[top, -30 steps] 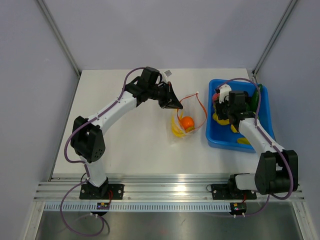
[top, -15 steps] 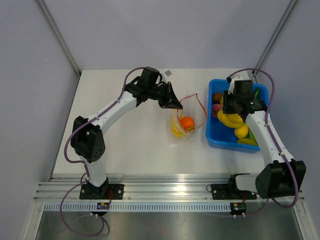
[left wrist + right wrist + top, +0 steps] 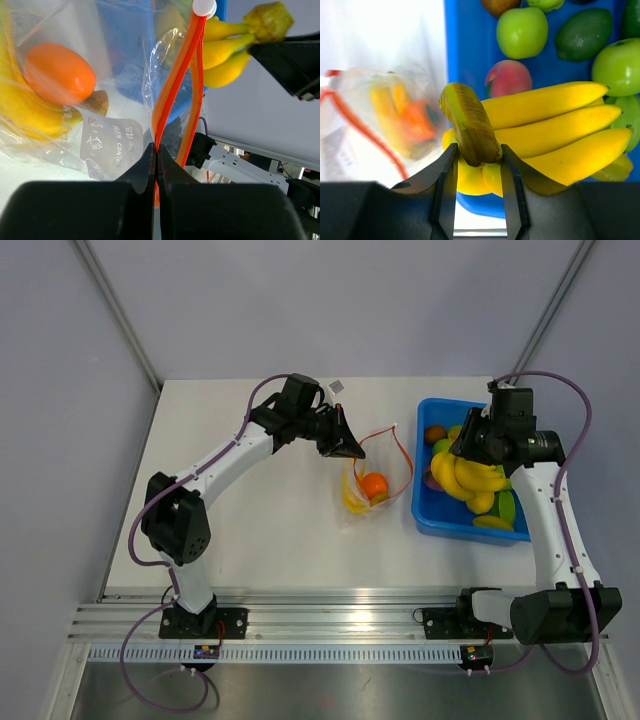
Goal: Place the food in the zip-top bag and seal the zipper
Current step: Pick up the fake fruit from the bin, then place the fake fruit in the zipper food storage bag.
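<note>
Barely legible, white label [image 3: 112,145] on zip-top bag [image 3: 120,75].

Top camera high behind the arms [image 3: 235,453]; both wrist cameras close, opposed, sharing zip-top bag [image 3: 110,140] and banana bunch [image 3: 555,125].

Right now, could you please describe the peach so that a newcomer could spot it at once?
Look in the blue bin on the right of the table. The peach lies by its left wall, beside the green apple. It alone is pink-red; its neighbours are green or yellow.
</note>
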`<state>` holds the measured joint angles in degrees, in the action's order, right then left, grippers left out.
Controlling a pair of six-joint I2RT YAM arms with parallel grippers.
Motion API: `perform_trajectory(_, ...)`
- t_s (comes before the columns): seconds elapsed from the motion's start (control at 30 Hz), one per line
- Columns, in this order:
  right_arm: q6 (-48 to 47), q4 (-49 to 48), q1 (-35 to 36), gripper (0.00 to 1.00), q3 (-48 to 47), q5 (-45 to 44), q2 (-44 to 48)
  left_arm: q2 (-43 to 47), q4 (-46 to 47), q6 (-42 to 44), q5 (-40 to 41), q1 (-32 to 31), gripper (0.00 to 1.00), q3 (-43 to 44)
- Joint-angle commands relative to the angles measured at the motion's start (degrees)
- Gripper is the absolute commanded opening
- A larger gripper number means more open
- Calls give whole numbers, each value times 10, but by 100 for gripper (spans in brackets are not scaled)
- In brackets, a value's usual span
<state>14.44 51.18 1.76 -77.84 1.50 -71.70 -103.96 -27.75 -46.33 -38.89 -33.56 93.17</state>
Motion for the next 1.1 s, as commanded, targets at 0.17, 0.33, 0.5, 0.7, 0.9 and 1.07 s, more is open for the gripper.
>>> perform_trajectory(0.17,61,6,-1,0,-137,113,61,7,-1,12,-14,-2,0,27)
perform_trajectory(0.33,109,-52,0,0,-148,220,65,5,-7,12,-12,-2,0,34)
perform_trajectory(0.5,205,-159,-1,0,-110,334,80,0,-11,12,-9,-3,0,40)
perform_trajectory(0.7,314,-308,-1,0,-58,419,87,-5,-11,10,-10,-3,0,39)
perform_trajectory(0.9,366,-378,1,0,-14,451,86,-5,-11,10,-7,-3,0,40)
perform_trajectory(1.07,432,-472,2,0,47,490,86,-6,-11,8,-9,-3,0,43)
